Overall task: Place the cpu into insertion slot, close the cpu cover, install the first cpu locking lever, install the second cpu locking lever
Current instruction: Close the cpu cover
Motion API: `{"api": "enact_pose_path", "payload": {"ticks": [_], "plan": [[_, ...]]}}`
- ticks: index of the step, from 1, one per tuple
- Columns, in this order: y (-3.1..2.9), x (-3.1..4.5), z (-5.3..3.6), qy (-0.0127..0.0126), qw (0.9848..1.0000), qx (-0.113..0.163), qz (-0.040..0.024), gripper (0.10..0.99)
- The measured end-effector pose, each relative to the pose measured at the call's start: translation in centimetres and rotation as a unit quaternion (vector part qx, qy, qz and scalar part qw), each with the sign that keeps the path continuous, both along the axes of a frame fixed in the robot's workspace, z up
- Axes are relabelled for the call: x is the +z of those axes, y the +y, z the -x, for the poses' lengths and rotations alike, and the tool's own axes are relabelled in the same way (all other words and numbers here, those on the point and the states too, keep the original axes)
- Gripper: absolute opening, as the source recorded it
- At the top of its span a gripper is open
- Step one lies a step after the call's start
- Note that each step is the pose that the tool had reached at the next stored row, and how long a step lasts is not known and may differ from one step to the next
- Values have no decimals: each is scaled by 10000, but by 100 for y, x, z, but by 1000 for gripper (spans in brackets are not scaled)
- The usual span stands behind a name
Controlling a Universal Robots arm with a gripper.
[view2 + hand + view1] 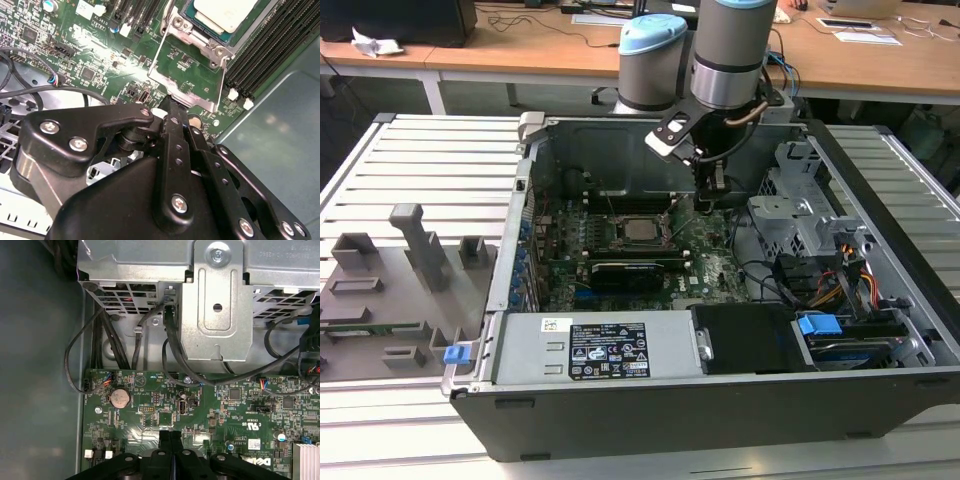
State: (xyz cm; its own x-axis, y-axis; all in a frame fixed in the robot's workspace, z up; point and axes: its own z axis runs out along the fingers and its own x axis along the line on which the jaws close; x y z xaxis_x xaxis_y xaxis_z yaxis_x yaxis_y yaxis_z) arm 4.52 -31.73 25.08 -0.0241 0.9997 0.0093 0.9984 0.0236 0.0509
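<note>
Open from above over cpu [642, 229], hemmed by card [625, 270] on the near side and case wall [610, 150] behind. Crowded on the exterior view's right by drive cage [795, 215] and cables [775, 280], near gripper [712, 203]. Passable over board [705, 255] between cpu and cage.

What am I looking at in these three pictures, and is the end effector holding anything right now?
You see one robot arm reaching into an open computer case that lies on a slatted table. The exterior view comes from a camera off the arm. Both wrist views come from cameras riding on the arm, looking past its black end effector at the green motherboard. In the second wrist view the cpu sits on the board with the silver cover open to one side of it. The end effector's fingers are together, with nothing visible between them. Its tip is close to the cover's edge; I cannot tell whether it touches.
</note>
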Motion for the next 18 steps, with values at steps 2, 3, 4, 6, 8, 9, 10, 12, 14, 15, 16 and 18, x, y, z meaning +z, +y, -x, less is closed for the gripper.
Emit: {"api": "enact_pose_path", "payload": {"ticks": [2,3,4,6,8,9,10,12,14,15,16,18], "plan": [[0,0,5,0,10000,0,0,106],[0,0,7,0,10000,0,0,106],[0,0,13,0,10000,1,0,106],[0,0,28,0,10000,0,0,106],[0,0,39,0,10000,0,0,106],[0,0,44,0,10000,0,0,106],[0,0,50,0,10000,0,0,106],[0,0,59,0,10000,0,0,106],[0,0,66,0,10000,0,0,106],[0,0,69,0,10000,0,0,106],[0,0,72,0,10000,1,0,106],[0,0,83,0,10000,0,0,106]]}}
